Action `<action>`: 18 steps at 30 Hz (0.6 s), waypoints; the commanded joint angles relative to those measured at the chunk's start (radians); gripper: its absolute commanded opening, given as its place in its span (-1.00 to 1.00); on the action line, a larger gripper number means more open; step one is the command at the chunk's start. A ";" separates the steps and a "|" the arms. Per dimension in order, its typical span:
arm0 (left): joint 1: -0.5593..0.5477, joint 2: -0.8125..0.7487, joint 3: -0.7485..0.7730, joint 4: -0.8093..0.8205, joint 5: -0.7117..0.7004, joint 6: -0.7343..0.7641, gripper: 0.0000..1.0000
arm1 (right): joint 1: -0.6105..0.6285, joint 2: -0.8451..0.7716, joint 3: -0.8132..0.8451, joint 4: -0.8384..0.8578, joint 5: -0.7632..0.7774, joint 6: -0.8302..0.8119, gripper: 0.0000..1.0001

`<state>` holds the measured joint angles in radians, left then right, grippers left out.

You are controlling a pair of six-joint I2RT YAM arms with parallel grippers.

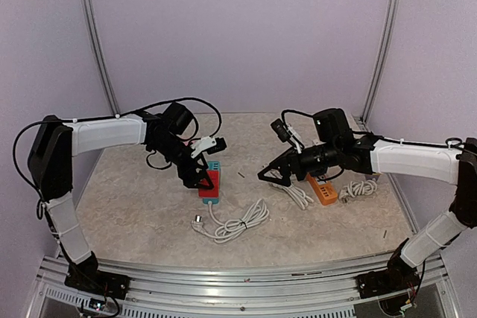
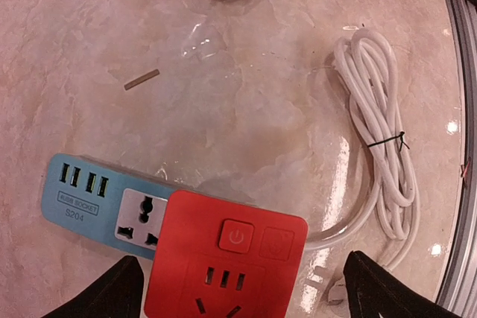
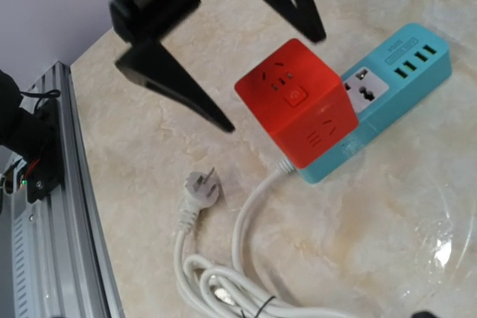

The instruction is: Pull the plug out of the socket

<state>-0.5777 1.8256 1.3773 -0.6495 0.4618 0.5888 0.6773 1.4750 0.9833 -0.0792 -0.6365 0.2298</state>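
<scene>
A red cube plug [image 1: 209,185] sits pushed into the end of a blue socket strip [image 1: 214,165] left of the table's middle. My left gripper [image 1: 200,180] hangs open just above the cube, one finger on each side, touching nothing. In the left wrist view the red cube [image 2: 223,258] lies between the two black fingertips [image 2: 112,292], and the blue strip [image 2: 82,195] runs out to the left. My right gripper [image 1: 272,175] stands open and empty to the right. The right wrist view shows the cube [image 3: 298,102] on the strip [image 3: 395,72] from the side.
The strip's white cord [image 1: 235,225] lies coiled in front of it, with its loose wall plug [image 3: 200,188] flat on the table. An orange power strip [image 1: 323,189] with its own white cord [image 1: 358,188] lies under the right arm. A small stick [image 2: 141,79] lies on the marble.
</scene>
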 commanded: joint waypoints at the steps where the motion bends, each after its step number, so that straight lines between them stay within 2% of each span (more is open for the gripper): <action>1: -0.018 0.032 0.030 -0.059 -0.038 0.058 0.81 | -0.008 -0.026 -0.014 0.022 -0.015 0.006 0.98; 6: -0.024 0.060 0.030 -0.046 -0.077 0.070 0.75 | -0.011 -0.024 -0.019 0.029 -0.020 0.011 0.99; 11: -0.037 0.059 0.022 -0.037 -0.095 0.071 0.57 | -0.021 -0.017 -0.027 0.034 -0.032 0.017 0.99; 13: -0.048 0.053 0.013 -0.027 -0.109 0.063 0.45 | -0.028 -0.013 -0.030 0.045 -0.046 0.026 0.98; 18: -0.071 0.019 -0.020 0.027 -0.145 0.004 -0.02 | -0.036 -0.005 -0.042 0.068 -0.041 0.041 0.98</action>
<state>-0.6205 1.8709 1.3842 -0.6559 0.3447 0.6380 0.6544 1.4750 0.9638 -0.0490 -0.6693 0.2523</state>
